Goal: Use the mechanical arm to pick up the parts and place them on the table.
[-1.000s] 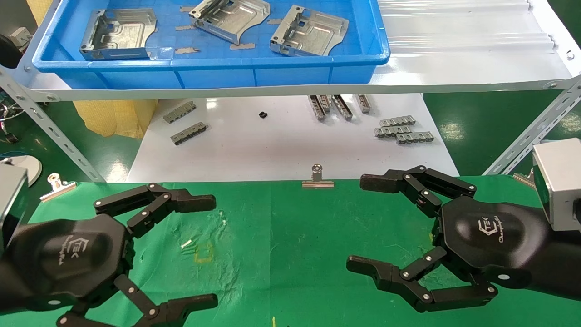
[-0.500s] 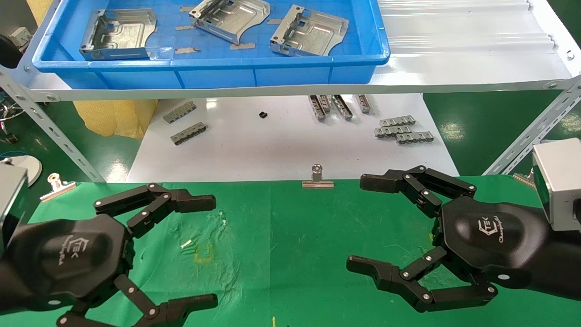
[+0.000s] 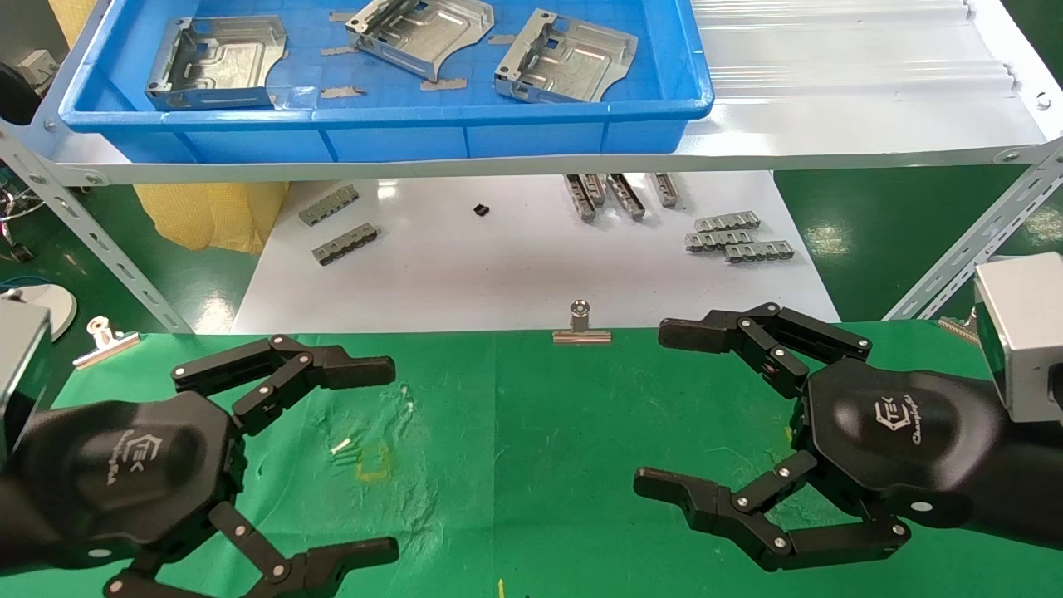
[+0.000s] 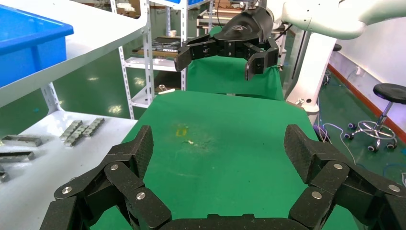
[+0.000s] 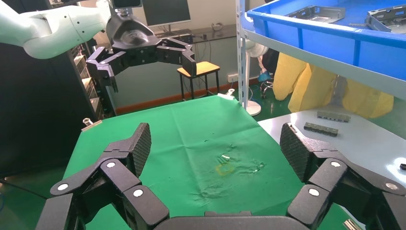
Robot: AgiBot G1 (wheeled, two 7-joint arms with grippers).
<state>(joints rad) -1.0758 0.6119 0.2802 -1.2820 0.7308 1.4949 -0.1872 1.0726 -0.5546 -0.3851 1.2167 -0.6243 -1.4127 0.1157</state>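
The parts lay in the blue tray [image 3: 390,124] on the white shelf [image 3: 830,116], well beyond both grippers: one part [image 3: 217,62] far ahead of the left gripper, a second [image 3: 419,26] toward the middle, and a third [image 3: 566,56] ahead and to the left of the right gripper. None was touched.

The left gripper [image 3: 394,457] hovered over the green table [image 3: 531,432] with its fingers spread wide and nothing between them. Between its fingertips, as seen from above, lay the small yellow mark [image 3: 372,465] on the wrinkled cloth. The left wrist view showed this gripper's own fingers [image 4: 139,148] wide apart with bare cloth between, and the right gripper [image 4: 218,60] farther off, which hung above the cloth.

The right gripper [image 3: 673,411] stood released as well, fingers splayed over the table and holding nothing. A binder clip [image 3: 581,328] sat at the cloth's far edge, just to its left. Only the head view showed all three parts; the right wrist view caught just the tray's corner with parts [image 5: 318,12] inside, plus grey ridged strips [image 5: 325,122] on the white board [image 5: 354,143] below.
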